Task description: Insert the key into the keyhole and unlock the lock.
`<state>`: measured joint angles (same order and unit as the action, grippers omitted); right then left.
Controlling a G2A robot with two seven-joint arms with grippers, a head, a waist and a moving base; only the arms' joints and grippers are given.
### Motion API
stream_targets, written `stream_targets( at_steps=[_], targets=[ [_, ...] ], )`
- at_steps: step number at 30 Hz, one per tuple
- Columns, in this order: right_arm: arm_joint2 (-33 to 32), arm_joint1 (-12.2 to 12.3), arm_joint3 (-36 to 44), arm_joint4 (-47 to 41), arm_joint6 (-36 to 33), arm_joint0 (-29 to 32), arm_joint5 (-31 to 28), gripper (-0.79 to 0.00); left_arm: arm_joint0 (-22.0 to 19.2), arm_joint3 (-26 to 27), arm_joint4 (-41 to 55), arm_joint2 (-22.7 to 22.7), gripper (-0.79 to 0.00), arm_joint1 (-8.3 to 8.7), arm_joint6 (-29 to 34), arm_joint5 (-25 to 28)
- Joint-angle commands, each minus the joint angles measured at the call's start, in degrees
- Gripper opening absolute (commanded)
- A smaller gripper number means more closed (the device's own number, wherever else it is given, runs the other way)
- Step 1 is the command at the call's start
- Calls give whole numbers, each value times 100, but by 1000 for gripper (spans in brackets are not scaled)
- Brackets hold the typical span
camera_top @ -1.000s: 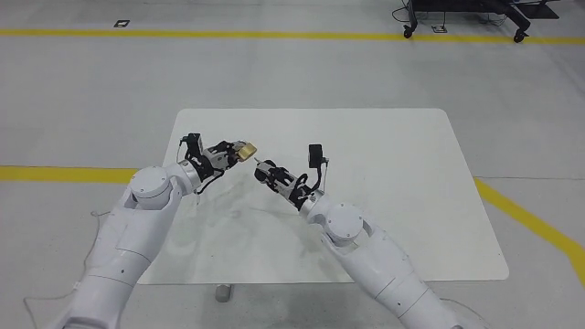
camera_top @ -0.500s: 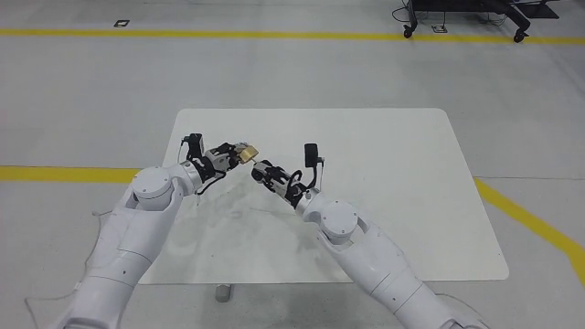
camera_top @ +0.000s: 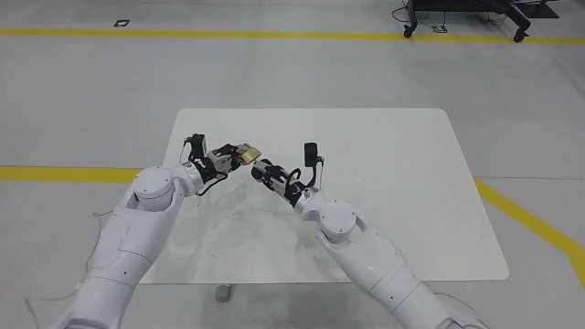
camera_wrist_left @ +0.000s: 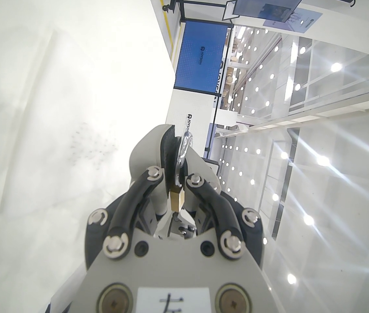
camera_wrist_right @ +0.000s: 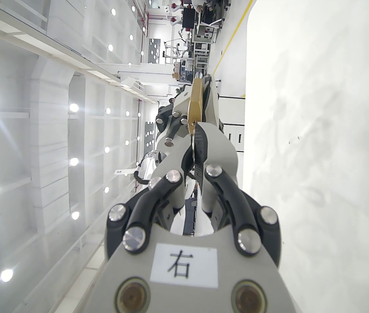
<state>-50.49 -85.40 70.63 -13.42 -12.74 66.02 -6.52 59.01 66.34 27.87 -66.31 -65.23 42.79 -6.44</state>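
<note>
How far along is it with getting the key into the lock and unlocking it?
Done: left gripper grips the lock, right gripper grips the key. In hand: the key tip meets the lock's end; its depth is unclear. Remaining: turning the key to unlock.

The lock (camera_wrist_right: 195, 102) is showing a satin brass body and a polished steel shackle (camera_wrist_left: 185, 146). The left gripper (camera_wrist_left: 178, 143) and right gripper (camera_wrist_right: 200, 128) are presenting matt pale-grey plastic fingers (camera_wrist_left: 145, 154), ribbed black rubber pads (camera_wrist_right: 201, 146), and semi-gloss black links (camera_wrist_right: 228, 193) with bright metal pins (camera_wrist_right: 213, 170), while the key (camera_wrist_right: 191, 151) is reading as smooth silvery metal. The table (camera_top: 393, 146) is appearing matt white and lightly scuffed.
</note>
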Motion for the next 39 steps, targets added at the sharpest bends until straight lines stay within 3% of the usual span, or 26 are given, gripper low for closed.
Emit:
stream_targets(
  at_steps=[1, 6, 7, 8, 9, 19, 28, 31, 32, 33, 34, 35, 39],
  targets=[
    [-3, -10, -39, 3, 6, -21, 16, -785, -2, -2, -31, 13, -785, -1, 54, 4],
    [-14, -45, -162, -14, 27, -103, 3, -785, -1, -6, -78, 16, -785, -5, 85, 27],
    [-17, -52, -166, -31, 33, -106, -17, -477, -3, -15, -76, 9, -785, -6, 74, 24],
    [-20, -58, -165, -36, 34, -107, -37, -49, -5, -27, -68, -1, -785, -7, 58, 15],
    [-25, -61, -164, -33, 35, -105, -45, 0, -10, -40, -51, -12, -785, -9, 39, 0],
    [-326, -2, 132, 87, 45, 69, -153, 0, -86, -237, 377, -173, -785, -45, -228, -355],
    [-755, 88, 1239, 43, -91, 400, -1250, 0, -297, -666, 1520, -174, -785, -121, 284, -1964],
    [-659, 59, 1215, -3, -143, 343, -1351, -203, -367, -797, 1701, -124, -785, -140, 495, -2254],
    [-604, 44, 1130, 15, -155, 293, -1362, -406, -390, -851, 1799, -118, -785, -147, 574, -2374],
    [-549, 27, 1034, 46, -156, 232, -1388, -508, -420, -897, 1848, -98, -785, -151, 642, -2517],
    [-495, 7, 938, 47, -153, 177, -1429, -680, -452, -945, 1898, -93, -785, -153, 688, -2623],
    [-440, -10, 824, 61, -166, 122, -1461, -785, -464, -1018, 2021, -101, -785, -158, 762, -2761],
    [-287, -68, 533, 199, -120, -54, -1509, -785, -554, -1216, 2346, -140, -785, -161, 1003, -3182]
  ],
)
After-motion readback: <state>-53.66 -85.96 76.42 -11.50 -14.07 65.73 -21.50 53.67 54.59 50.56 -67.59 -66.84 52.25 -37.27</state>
